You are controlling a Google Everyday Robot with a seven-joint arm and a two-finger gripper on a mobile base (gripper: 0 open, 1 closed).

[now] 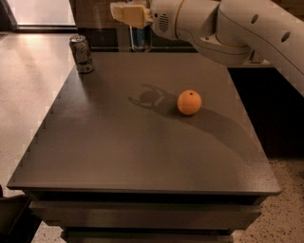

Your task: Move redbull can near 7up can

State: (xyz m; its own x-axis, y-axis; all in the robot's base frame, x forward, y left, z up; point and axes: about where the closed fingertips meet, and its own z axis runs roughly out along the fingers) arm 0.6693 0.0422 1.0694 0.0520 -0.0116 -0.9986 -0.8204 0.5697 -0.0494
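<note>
The redbull can (pixel 141 39), slim and blue and silver, hangs in my gripper (pixel 132 14) above the table's far edge, lifted off the surface. The gripper is shut on the can's upper part, and the upper edge of my view cuts off the can's top. The 7up can (pixel 81 53), greyish with dark markings and a silver top, stands upright at the table's far left corner. The held can is to the right of the 7up can, about a hand's width away and higher.
An orange (pixel 189 102) lies on the dark table (pixel 142 156), right of centre. My white arm (pixel 237 28) spans the upper right. A light floor lies to the left, and a dark counter stands behind the table.
</note>
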